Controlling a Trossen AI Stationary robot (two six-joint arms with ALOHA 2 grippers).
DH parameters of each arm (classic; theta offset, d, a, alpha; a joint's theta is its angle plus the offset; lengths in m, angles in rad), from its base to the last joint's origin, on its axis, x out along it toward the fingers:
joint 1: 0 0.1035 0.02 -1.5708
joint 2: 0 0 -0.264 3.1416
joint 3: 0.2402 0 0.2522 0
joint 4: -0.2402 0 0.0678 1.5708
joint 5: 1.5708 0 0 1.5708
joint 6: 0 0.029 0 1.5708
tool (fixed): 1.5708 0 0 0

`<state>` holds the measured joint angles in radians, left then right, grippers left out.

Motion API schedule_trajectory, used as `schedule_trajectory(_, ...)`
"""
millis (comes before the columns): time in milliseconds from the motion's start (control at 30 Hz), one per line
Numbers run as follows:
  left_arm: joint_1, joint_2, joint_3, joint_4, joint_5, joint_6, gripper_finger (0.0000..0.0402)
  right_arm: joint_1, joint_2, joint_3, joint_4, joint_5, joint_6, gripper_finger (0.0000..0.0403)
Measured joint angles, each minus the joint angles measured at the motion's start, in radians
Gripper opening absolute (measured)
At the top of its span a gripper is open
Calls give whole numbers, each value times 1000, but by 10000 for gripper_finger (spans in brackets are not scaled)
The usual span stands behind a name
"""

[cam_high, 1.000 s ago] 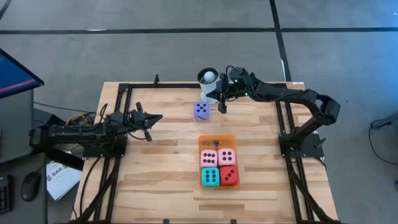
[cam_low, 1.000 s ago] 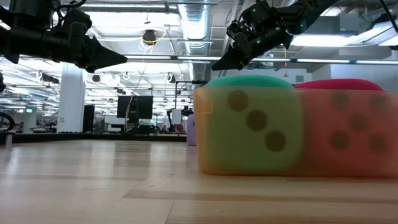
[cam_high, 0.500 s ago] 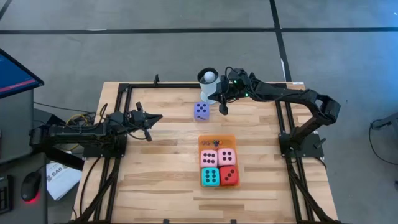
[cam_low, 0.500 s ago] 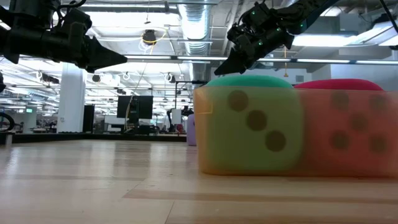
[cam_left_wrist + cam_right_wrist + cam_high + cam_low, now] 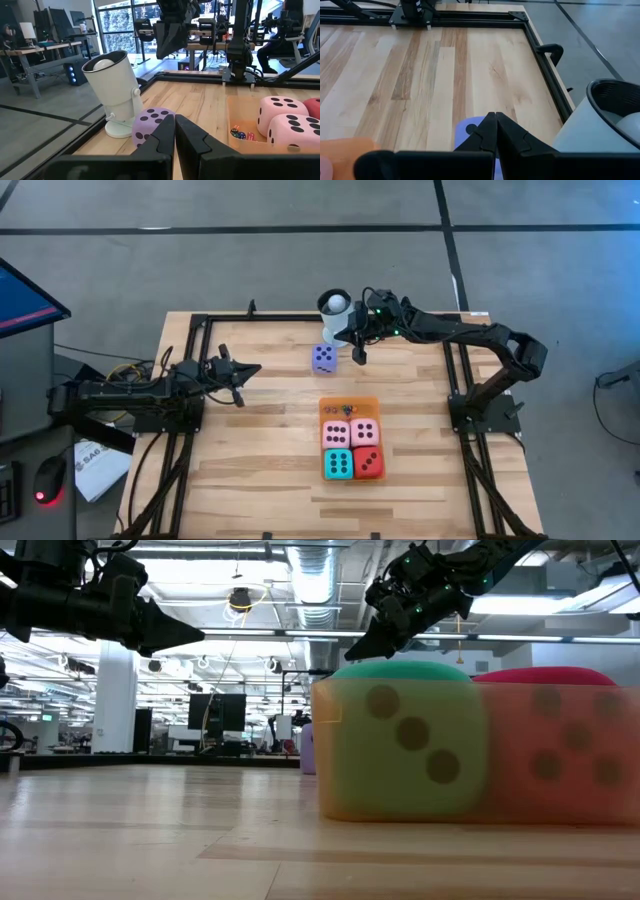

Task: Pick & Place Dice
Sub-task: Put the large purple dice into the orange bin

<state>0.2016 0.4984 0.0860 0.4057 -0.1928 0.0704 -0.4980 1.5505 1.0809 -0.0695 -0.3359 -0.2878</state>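
A purple die (image 5: 324, 358) rests on the wooden table near its far edge, in front of the white spot lamp; the right wrist view shows it (image 5: 467, 131) just past my fingers. My right gripper (image 5: 358, 354) hangs shut above the table, just right of that die, tilted down. Two pink dice (image 5: 350, 433), a teal die (image 5: 338, 464) and a red die (image 5: 368, 463) sit in the orange see-through bin, with tiny coloured pieces (image 5: 240, 134) at its far end. My left gripper (image 5: 255, 368) is shut, level, over the table's left part.
The white spot lamp with a round bulb stands tilted at the far edge beside the purple die. A black frame (image 5: 200, 330) runs around the tabletop. Bare wood lies between my left gripper and the bin. In the low view the teal die (image 5: 405, 740) and red die (image 5: 560, 745) fill the foreground.
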Motion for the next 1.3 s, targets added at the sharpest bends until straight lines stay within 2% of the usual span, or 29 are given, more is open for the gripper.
schedule_trajectory(1033, 0, 0, 0, 7, 0, 0, 1, 0, 0, 0, -1, 1, -19, 1)
schedule_trajectory(1133, 0, 0, 0, 7, 0, 0, 1, 2, 5, 0, 5, 1, -84, 13)
schedule_trajectory(1300, 0, 0, 0, 7, 0, 0, 1, 10, 9, -2, 6, 3, -102, 66)
